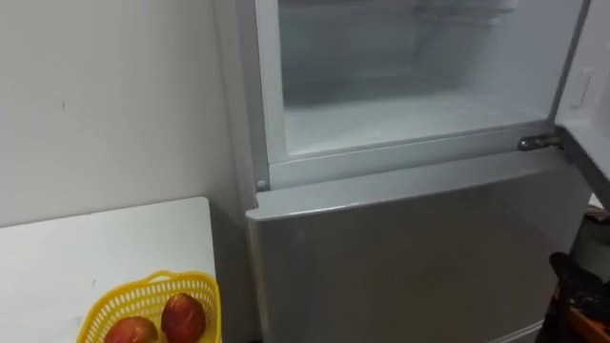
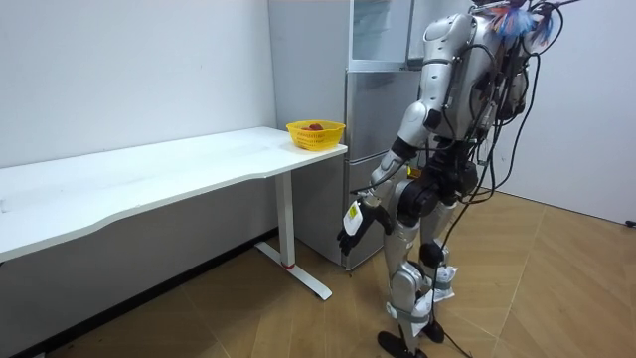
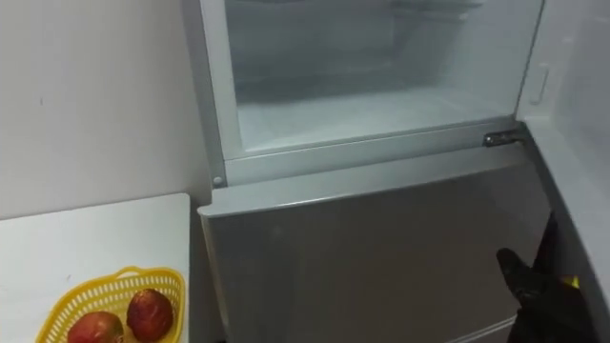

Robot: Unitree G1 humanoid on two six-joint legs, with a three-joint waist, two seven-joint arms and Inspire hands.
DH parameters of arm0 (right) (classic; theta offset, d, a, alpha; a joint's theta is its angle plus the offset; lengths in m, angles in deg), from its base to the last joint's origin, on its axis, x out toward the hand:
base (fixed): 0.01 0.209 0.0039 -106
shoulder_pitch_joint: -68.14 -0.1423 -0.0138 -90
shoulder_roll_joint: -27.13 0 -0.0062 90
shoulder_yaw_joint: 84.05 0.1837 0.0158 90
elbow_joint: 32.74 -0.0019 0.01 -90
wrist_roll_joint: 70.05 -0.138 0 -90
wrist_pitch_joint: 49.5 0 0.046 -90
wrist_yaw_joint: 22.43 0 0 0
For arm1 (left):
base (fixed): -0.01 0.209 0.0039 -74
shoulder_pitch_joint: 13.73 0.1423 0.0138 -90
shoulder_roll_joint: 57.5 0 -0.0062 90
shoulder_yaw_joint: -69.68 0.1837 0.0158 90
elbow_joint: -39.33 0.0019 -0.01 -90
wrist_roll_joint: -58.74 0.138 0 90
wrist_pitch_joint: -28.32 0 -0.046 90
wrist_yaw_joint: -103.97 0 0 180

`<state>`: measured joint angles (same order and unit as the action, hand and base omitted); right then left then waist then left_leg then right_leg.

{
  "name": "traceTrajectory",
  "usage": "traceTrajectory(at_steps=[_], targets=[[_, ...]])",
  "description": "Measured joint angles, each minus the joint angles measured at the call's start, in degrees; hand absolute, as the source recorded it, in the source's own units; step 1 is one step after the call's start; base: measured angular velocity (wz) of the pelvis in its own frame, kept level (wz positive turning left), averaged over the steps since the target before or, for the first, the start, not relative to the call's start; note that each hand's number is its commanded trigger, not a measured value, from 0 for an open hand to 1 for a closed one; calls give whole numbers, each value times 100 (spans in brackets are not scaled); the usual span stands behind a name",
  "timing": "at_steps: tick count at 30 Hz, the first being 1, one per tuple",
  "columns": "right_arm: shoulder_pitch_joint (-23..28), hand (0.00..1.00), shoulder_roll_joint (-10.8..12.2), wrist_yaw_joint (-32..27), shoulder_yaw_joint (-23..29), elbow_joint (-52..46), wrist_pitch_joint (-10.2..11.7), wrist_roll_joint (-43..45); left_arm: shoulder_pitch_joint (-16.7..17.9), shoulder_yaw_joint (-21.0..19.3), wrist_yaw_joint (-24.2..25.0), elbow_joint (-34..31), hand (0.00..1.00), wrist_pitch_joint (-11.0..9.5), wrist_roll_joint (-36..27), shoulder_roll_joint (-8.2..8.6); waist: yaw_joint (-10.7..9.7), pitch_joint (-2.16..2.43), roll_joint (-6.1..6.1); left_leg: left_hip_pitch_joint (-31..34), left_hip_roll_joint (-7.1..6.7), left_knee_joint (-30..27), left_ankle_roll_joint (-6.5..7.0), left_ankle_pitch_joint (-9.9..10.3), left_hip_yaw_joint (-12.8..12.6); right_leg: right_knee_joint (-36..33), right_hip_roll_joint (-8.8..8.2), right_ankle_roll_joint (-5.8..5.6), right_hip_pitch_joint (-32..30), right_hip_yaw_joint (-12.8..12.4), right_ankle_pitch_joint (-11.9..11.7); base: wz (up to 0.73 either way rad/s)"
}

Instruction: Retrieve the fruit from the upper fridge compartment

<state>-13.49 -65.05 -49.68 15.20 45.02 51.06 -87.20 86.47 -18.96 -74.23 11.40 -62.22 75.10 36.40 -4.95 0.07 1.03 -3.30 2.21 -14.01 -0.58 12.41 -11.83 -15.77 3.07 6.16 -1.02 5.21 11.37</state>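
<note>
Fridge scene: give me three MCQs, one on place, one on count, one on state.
1. Where is the yellow basket? A on the white table left of the fridge; B inside the fridge; C on the floor.
2. How many red fruits lie in it? A one; B two; C four.
3. The upper compartment is: A open; B shut; C taped over.
1 A: it sits on the tabletop beside the fridge. 2 B: two lie side by side. 3 A: its interior shows, door swung aside.
</note>
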Motion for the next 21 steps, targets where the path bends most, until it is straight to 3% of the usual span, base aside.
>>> traceTrajectory(at_steps=[11, 16, 21], targets=[[1, 0, 3, 134, -563, -488, -72, 881, -124, 79, 3, 228, 0, -201, -121, -57, 72, -26, 68, -39, 7, 55, -7, -10, -33, 52, 1, 40, 49, 42, -12, 2], [-63, 0, -11, 430, -579, -694, -16, 1092, -143, 172, -1, 227, 0, -201, -121, -147, 109, -2, 172, -45, 19, 47, -7, -10, -9, 188, 1, 46, 151, 143, -25, 11], [-69, 0, -14, 886, -709, -682, 55, 1122, -206, 243, -41, 227, 0, -201, -127, -184, 228, -26, 194, -44, 20, 55, -5, -8, -9, 314, -7, 21, 228, 201, -70, 6]])
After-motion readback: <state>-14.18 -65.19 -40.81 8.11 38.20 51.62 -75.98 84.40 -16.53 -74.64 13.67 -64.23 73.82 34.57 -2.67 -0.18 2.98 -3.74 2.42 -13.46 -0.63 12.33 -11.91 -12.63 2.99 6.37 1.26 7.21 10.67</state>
